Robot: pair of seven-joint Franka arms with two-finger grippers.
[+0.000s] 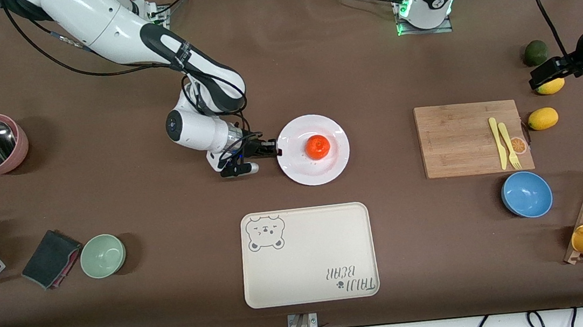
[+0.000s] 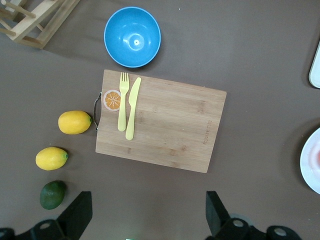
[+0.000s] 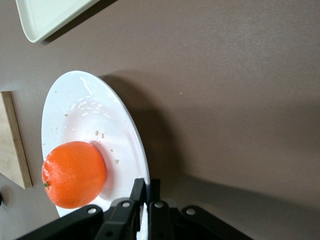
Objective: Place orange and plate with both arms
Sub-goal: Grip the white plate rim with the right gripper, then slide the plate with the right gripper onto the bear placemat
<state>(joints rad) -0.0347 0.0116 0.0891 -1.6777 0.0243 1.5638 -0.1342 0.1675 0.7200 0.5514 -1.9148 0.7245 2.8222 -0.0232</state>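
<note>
Right hand (image 1: 272,148) has pinched the rim of the plate (image 1: 336,163) from the side — probably so it can carry the plate with the orange (image 1: 318,146) riding in the middle. Plate sits mid-desk, just above the bear tray (image 1: 307,255). Left hand (image 2: 147,212) waits wide open and empty over the cutting board (image 2: 170,130).

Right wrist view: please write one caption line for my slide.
Right gripper shut on the rim of the white plate, which carries the orange.

Bright, even overhead light; soft shadows, all views sharp.
</note>
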